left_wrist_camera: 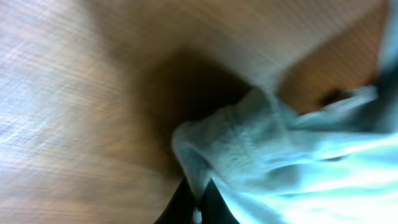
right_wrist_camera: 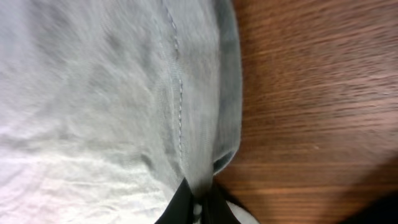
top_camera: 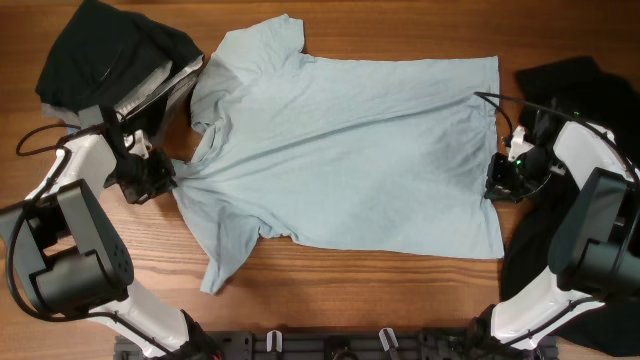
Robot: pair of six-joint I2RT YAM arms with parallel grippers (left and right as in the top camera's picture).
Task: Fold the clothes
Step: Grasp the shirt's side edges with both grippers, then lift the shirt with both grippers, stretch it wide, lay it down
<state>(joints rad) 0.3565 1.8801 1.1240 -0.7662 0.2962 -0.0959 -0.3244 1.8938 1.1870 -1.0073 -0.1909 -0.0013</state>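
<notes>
One sky-blue T-shirt spread flat (collar side bunched).

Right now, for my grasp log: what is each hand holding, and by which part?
Both hold the pale blue T-shirt: the left hand pinches its collar, the right hand pinches the middle of its hem.

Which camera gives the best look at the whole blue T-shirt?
Overhead: the blue T-shirt lies spread out, both sleeves and hem visible. The left wrist view is blurred, showing only a bunched fold at the left gripper; the right wrist view shows just the stitched hem edge pinched by the right gripper.
</notes>
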